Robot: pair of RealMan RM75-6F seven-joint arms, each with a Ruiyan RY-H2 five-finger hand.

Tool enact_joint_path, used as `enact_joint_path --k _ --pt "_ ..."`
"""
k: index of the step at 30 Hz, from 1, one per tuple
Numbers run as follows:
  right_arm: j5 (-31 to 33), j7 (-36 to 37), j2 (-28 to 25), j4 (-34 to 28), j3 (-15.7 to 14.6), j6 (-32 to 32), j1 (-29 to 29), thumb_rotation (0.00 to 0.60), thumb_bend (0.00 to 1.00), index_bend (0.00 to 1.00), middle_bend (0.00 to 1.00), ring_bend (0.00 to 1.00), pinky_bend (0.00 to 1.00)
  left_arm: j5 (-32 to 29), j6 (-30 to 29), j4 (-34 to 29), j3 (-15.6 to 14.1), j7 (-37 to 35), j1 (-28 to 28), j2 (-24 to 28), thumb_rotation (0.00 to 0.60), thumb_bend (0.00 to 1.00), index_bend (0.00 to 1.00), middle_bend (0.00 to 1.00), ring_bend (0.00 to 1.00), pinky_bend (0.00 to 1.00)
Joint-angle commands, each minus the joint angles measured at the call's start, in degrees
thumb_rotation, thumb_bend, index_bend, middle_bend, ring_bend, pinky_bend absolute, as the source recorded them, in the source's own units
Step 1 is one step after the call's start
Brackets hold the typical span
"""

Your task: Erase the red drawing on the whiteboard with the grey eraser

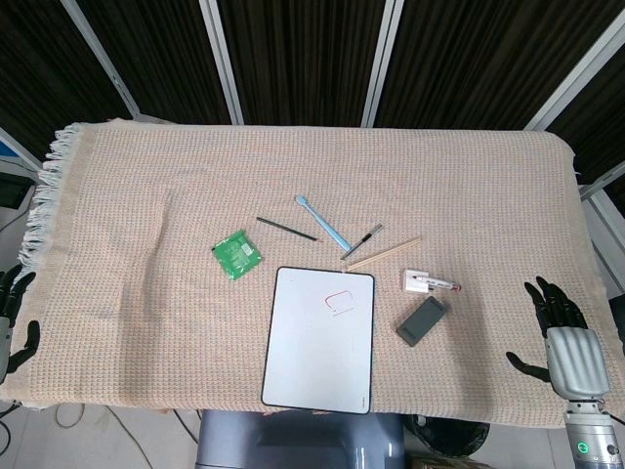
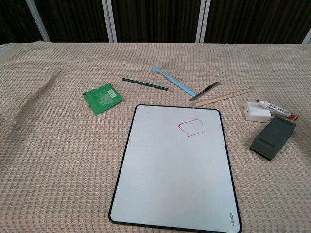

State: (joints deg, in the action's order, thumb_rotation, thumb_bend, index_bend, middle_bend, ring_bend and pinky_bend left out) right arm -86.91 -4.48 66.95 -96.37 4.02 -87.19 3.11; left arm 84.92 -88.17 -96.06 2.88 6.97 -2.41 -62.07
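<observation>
A white whiteboard [image 1: 319, 342] [image 2: 170, 174] with a black rim lies at the table's near middle. A small red drawing [image 1: 339, 302] [image 2: 190, 127] sits in its upper right part. The grey eraser [image 1: 421, 319] [image 2: 273, 137] lies flat on the cloth just right of the board. My right hand [image 1: 562, 332] hovers over the table's right edge, well right of the eraser, fingers spread and holding nothing. My left hand [image 1: 12, 311] shows only partly at the far left edge, fingers apart and empty. Neither hand appears in the chest view.
A red marker [image 1: 441, 284] [image 2: 278, 109] and a white block [image 1: 416, 280] [image 2: 255, 111] lie just beyond the eraser. Further back are a wooden stick [image 1: 384, 254], a small dark pen [image 1: 362, 241], a blue toothbrush [image 1: 323, 222], a dark pencil [image 1: 286, 229] and a green packet [image 1: 235, 253].
</observation>
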Motion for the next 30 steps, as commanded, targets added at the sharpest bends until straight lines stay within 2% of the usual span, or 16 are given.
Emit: enact_joint_path --k 1,21,30 --pt "0.0 -0.4 0.1 0.0 0.0 0.1 0.1 0.600 0.09 0.00 0.02 0.04 0.16 -0.4 0.2 0.0 0.2 -0.3 -0.1 0.1 0.600 0.53 0.08 0.01 0.00 0.00" --pt "-1.0 0.2 -0.1 0.2 -0.3 -0.2 0.1 0.600 0.09 0.00 0.02 0.04 0.16 0.2 -0.3 -0.1 0.0 0.0 0.2 0.0 0.600 0.52 0.08 0.01 0.00 0.00" --pt "-6.4 2.5 -0.9 -0.1 -3.1 1.6 1.3 0.600 0.09 0.00 0.02 0.04 0.16 0.2 -0.9 -0.6 0.1 -0.4 0.4 0.2 0.600 0.53 0.08 0.01 0.00 0.00"
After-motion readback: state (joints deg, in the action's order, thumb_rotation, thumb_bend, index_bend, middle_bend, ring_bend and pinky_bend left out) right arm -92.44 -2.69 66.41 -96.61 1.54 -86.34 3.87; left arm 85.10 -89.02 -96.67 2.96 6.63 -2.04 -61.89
